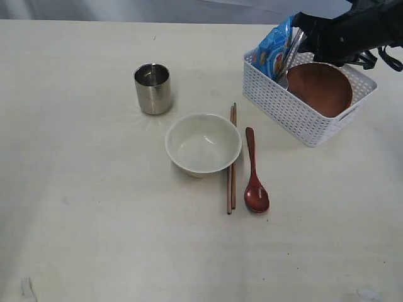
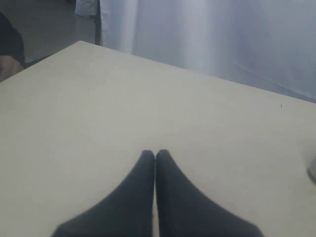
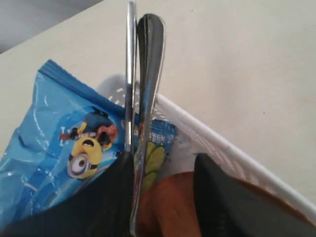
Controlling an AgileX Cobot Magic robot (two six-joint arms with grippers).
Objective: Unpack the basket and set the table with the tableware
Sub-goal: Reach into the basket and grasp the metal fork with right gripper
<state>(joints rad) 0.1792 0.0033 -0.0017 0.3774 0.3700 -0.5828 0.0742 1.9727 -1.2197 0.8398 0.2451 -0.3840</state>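
The white basket (image 1: 296, 110) stands at the back right and holds a brown plate (image 1: 320, 88) leaning on edge, plus the steel cutlery upright beside it. My right gripper (image 1: 301, 34) hangs over the basket's far corner. In the right wrist view it (image 3: 163, 158) is partly open: the cutlery handles (image 3: 145, 74) lie against one finger, and the plate (image 3: 170, 202) shows in the gap. On the table (image 1: 82, 207) stand a steel cup (image 1: 152, 88), cream bowl (image 1: 203, 143), chopsticks (image 1: 231, 182) and wooden spoon (image 1: 255, 189). My left gripper (image 2: 155, 153) is shut and empty over bare tabletop.
A blue snack bag (image 1: 275, 50) stands in the basket's far-left corner, pressed against the cutlery; it also shows in the right wrist view (image 3: 64, 128). The basket rim (image 3: 222, 143) runs just beyond the fingers. The table's far edge meets a pale curtain.
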